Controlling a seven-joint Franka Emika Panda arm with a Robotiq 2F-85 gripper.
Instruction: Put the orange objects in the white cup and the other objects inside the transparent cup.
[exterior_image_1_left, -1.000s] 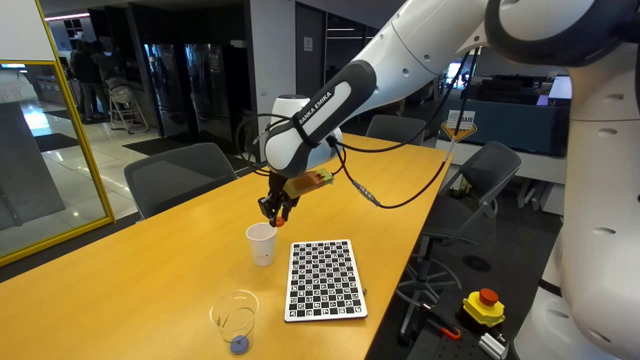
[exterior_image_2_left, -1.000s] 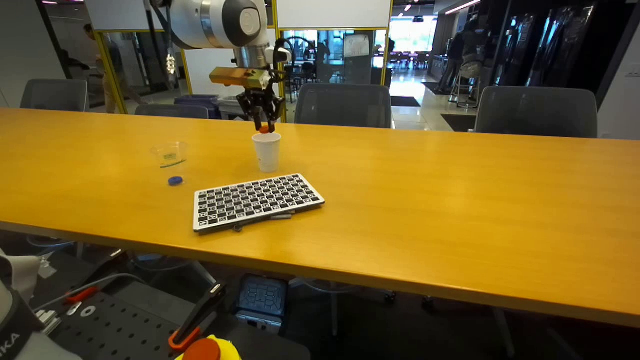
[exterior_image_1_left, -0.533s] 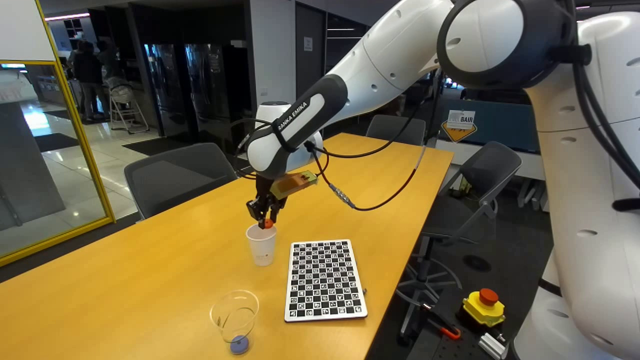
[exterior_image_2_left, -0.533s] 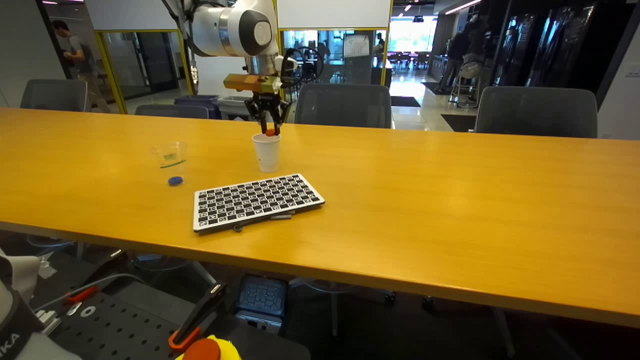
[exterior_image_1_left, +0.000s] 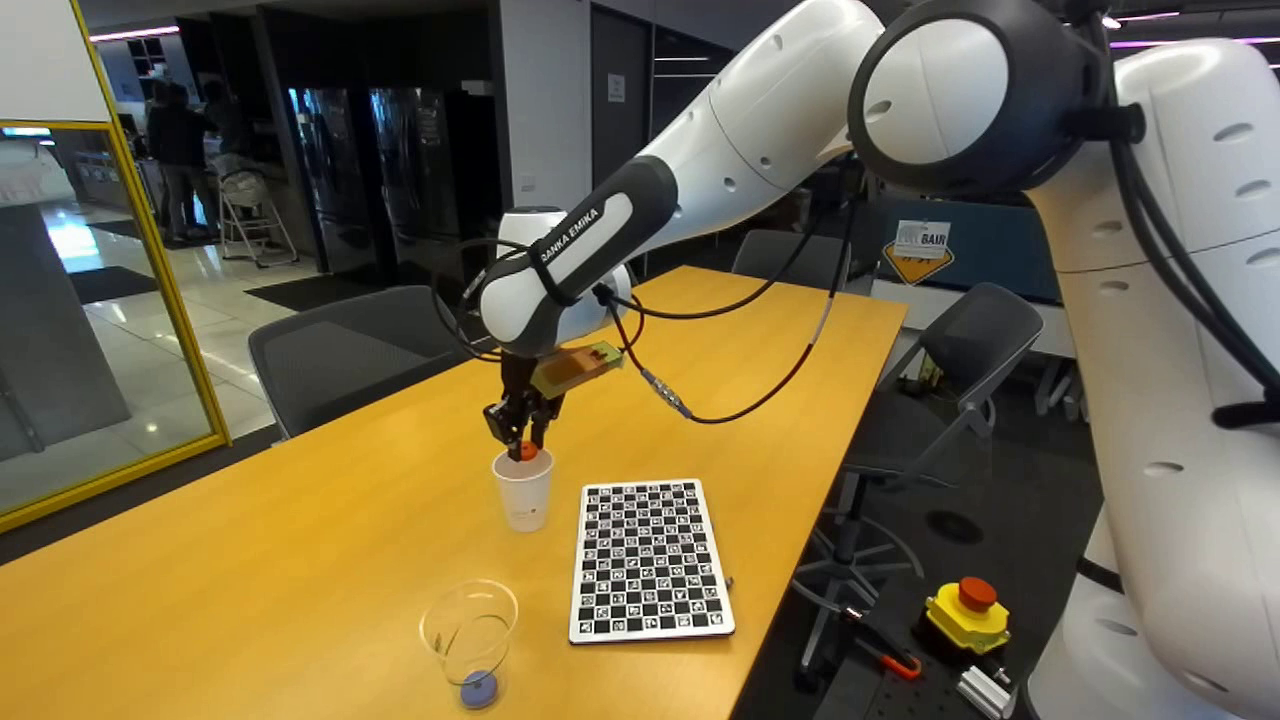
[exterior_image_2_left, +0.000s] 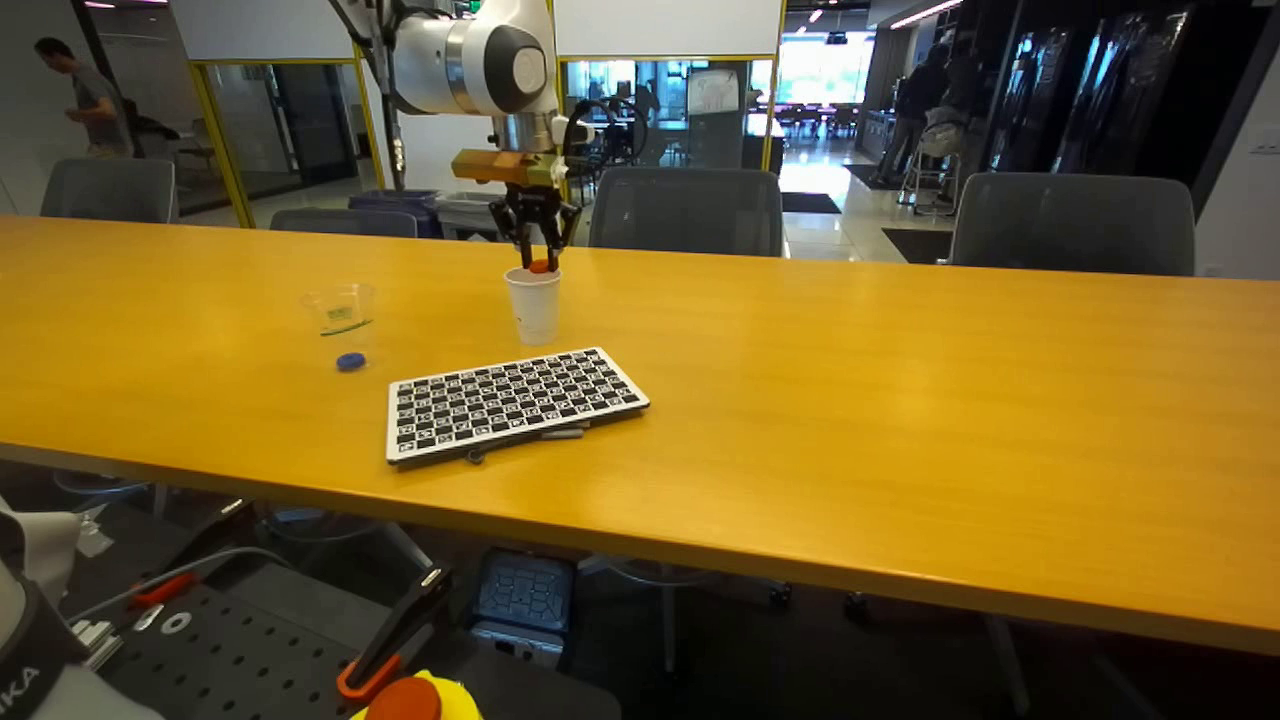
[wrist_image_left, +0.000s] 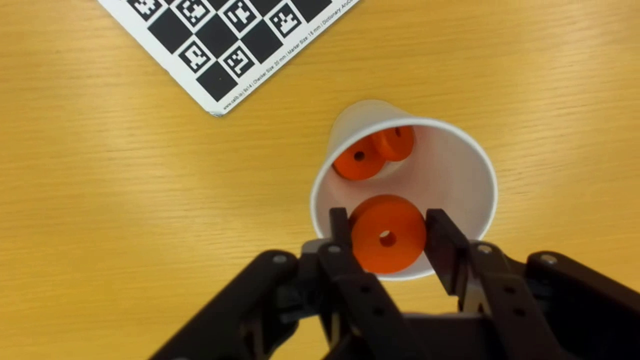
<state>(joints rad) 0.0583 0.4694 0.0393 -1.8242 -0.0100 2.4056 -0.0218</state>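
A round orange disc (wrist_image_left: 389, 222) is pinched by the black two-fingered gripper (wrist_image_left: 389, 225) at the mouth of the tapered white paper cup (wrist_image_left: 447, 172); two more orange discs (wrist_image_left: 374, 159) are seen inside. A blue disc (exterior_image_1_left: 479, 690) is contained in the clear plastic tumbler (exterior_image_1_left: 470, 635).

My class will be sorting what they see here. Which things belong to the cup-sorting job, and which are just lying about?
Part of the job:
gripper, holding an orange disc at the white cup's mouth
white cup, with two more orange discs inside
transparent cup, with a blue disc at its base

Just lying about:
checkerboard
yellow box with a red button
chairs
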